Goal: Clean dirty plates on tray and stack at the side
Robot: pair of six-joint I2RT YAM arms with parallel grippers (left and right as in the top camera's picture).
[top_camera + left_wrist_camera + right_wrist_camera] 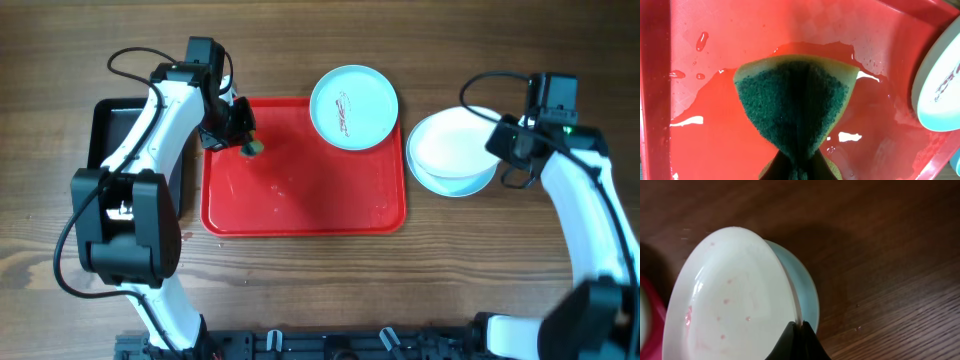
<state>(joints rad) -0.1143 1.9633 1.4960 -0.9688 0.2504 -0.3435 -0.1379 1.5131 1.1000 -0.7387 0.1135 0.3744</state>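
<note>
The red tray (300,200) lies at the table's centre, its surface wet. One plate (353,107) with dark-red smears rests on the tray's far right corner; its edge shows in the left wrist view (940,85). My left gripper (240,135) is shut on a green and yellow sponge (792,100) over the tray's far left part. My right gripper (503,140) is shut on the rim of a white plate (735,295), holding it tilted over another plate (807,287) that lies on the wood right of the tray. The held plate also shows overhead (455,145).
A black tray (110,125) sits left of the red tray, under my left arm. Water puddles and droplets (690,120) lie on the red tray. Bare wooden table (320,290) surrounds everything.
</note>
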